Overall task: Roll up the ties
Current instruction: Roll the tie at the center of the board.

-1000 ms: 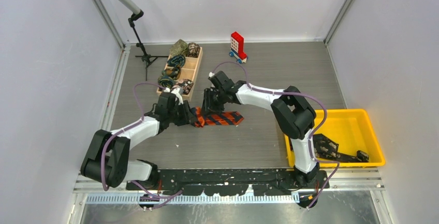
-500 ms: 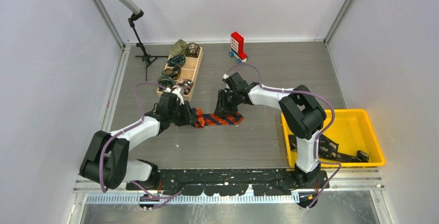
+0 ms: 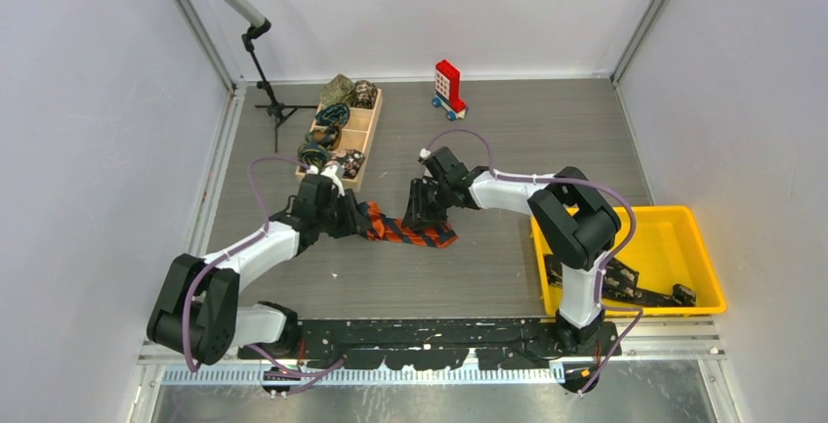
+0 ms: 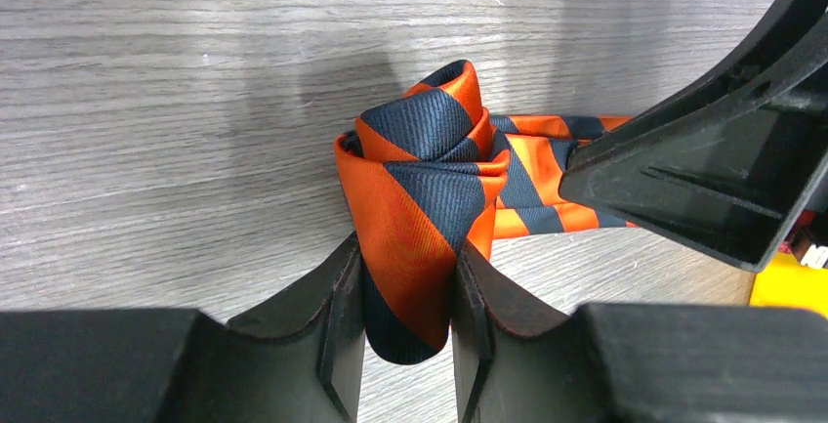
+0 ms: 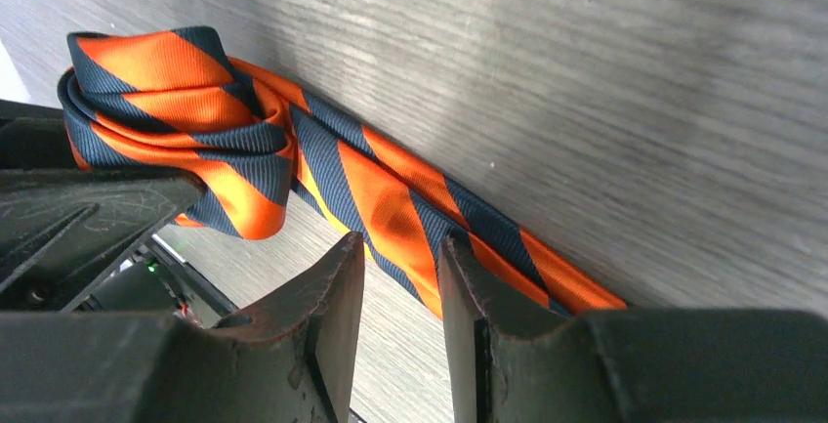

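An orange-and-dark-blue striped tie [image 3: 415, 233] lies mid-table, one end rolled into a loose coil [image 4: 425, 164]. My left gripper [image 4: 408, 286] is shut on that coil, and it shows in the top view [image 3: 356, 219] at the tie's left end. My right gripper [image 5: 402, 257] stands over the tie's flat tail [image 5: 391, 198] with its jaws a little apart. The tail crosses at its fingertips and bare table shows between the fingers. In the top view the right gripper [image 3: 426, 214] sits on the tail's middle.
A wooden tray [image 3: 365, 128] holding several rolled ties stands at the back left. A red-and-white toy block [image 3: 448, 86] is at the back centre. A yellow bin [image 3: 625, 211] with dark parts is at the right, and a microphone stand [image 3: 269, 86] at the back left.
My right gripper moved right along the tail and a little nearer. The tail swung from level to slanting toward the near right. My left gripper barely moved.
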You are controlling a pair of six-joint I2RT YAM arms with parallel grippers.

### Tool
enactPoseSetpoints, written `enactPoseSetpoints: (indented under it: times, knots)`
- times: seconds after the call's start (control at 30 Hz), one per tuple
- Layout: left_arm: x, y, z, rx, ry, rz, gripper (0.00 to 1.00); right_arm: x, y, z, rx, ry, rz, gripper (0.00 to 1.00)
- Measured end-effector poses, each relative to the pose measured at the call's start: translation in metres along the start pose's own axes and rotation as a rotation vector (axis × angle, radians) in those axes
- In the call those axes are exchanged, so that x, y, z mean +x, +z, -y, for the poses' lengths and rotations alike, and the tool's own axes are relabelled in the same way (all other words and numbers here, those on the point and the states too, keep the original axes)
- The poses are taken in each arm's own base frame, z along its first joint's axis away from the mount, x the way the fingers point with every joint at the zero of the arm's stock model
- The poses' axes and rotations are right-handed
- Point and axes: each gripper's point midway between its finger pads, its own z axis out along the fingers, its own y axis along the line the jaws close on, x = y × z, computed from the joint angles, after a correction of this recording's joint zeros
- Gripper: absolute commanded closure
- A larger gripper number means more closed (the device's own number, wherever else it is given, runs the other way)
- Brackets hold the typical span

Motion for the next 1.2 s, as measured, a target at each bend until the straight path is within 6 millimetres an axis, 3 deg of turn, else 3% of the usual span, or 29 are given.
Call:
enactPoseSetpoints:
  times: [0.27, 0.47, 0.6, 0.8, 1.0, 1.2]
  knots:
    - [0.003, -0.002, -0.002, -0.024, 0.01, -0.006, 0.75, 0.0, -0.007, -0.002, 0.045, -0.012, -0.009, 0.59]
    - [0.001, -0.004, 0.003, -0.068, 0.073, -0.002, 0.75, -0.024, -0.016, -0.034, -0.007, -0.047, 0.042, 0.59]
    - [-0.001, -0.005, 0.006, -0.105, 0.114, 0.008, 0.76, -0.026, -0.015, -0.054, -0.05, -0.066, 0.052, 0.62]
    - [-0.006, -0.009, 0.007, -0.184, 0.165, 0.029, 0.77, -0.019, 0.003, -0.073, -0.097, -0.072, 0.021, 0.68]
    - [-0.011, -0.013, 0.007, -0.264, 0.215, 0.051, 0.77, -0.008, 0.026, -0.07, -0.101, -0.042, -0.033, 0.69]
    - [-0.013, -0.016, 0.007, -0.359, 0.305, 0.054, 0.77, -0.009, 0.03, -0.069, -0.107, -0.034, -0.039, 0.69]
